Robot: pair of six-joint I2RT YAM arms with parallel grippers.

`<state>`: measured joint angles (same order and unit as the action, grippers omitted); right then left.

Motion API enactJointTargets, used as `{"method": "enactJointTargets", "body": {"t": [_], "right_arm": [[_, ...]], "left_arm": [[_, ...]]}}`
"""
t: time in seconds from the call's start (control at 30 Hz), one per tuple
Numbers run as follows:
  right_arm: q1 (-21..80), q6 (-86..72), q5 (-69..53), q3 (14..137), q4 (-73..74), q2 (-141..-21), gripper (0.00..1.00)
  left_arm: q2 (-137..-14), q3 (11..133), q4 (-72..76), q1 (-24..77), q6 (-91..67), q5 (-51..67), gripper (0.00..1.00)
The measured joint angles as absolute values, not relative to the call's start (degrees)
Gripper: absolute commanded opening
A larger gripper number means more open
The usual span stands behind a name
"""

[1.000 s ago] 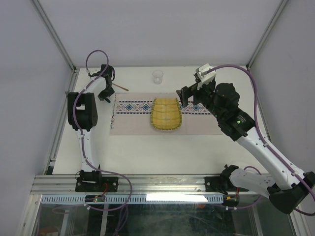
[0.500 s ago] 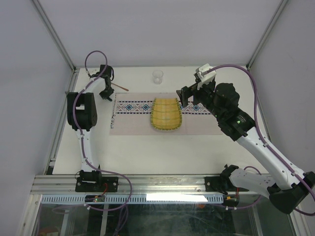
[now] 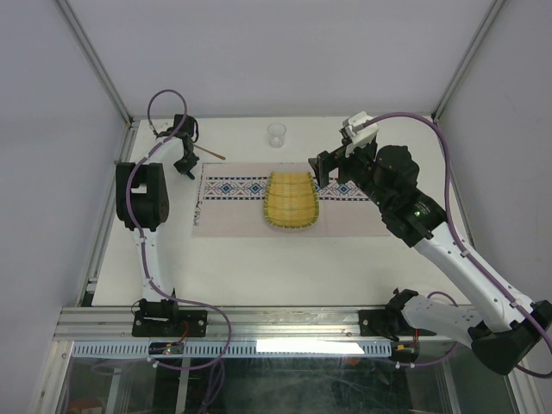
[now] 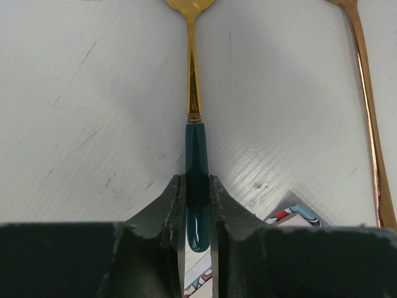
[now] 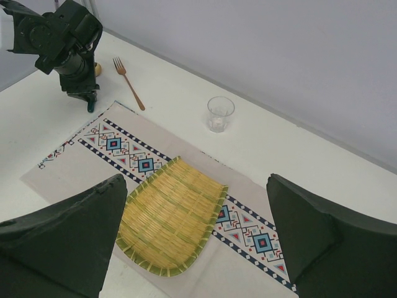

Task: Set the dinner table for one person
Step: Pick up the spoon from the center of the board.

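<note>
Bench (image 3: 259,267): big, flat, dull white and a bit scratched, with a metal rail (image 3: 285,321) along its near edge. It lay under both arms.
Mat (image 3: 233,216): long pale cloth with a blue and red pattern, lying in the middle of the bench.
Basket tray (image 3: 290,200): yellow and woven, lying on the mat.
Glass (image 3: 276,134): small and clear, standing upright behind the mat.
Fork (image 4: 366,105): copper, lying flat on the bench.
Spoon (image 4: 195,149): gold with a dark green handle, lying beside the fork.
Left hand (image 4: 197,192): squeezed on the spoon's green handle.
Right hand (image 3: 321,171): fingers wide apart and holding nothing, up above the mat.
</note>
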<state>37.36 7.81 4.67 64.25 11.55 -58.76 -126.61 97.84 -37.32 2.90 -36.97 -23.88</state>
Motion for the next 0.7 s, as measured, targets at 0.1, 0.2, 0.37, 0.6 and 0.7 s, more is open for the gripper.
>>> {"method": "enactJointTargets", "body": {"t": [0.1, 0.2, 0.37, 0.6, 0.7], "right_arm": [[37.36, 7.75, 4.67, 64.25, 11.55, -58.76, 0.99], [37.36, 7.6, 4.62, 64.25, 11.55, -58.76, 0.99], [37.36, 7.53, 4.29, 64.25, 11.55, -58.78, 0.99], [37.36, 7.64, 5.19, 64.25, 11.57, -59.2, 0.99], [37.36, 7.64, 7.55, 64.27, 11.88, -59.96, 0.99]], "left_arm": [[-125.8, 96.99, -37.47, 2.9, -36.99, -23.59, 0.05], [-124.7, 96.09, -38.3, 2.9, -36.97, -23.22, 0.05], [-122.34, 95.83, -38.68, 2.96, -36.91, -22.37, 0.05], [-118.3, 95.83, -38.63, 3.7, -36.86, -21.71, 0.04], [-117.6, 95.83, -38.63, 4.69, -36.86, -20.84, 0.04]]}}
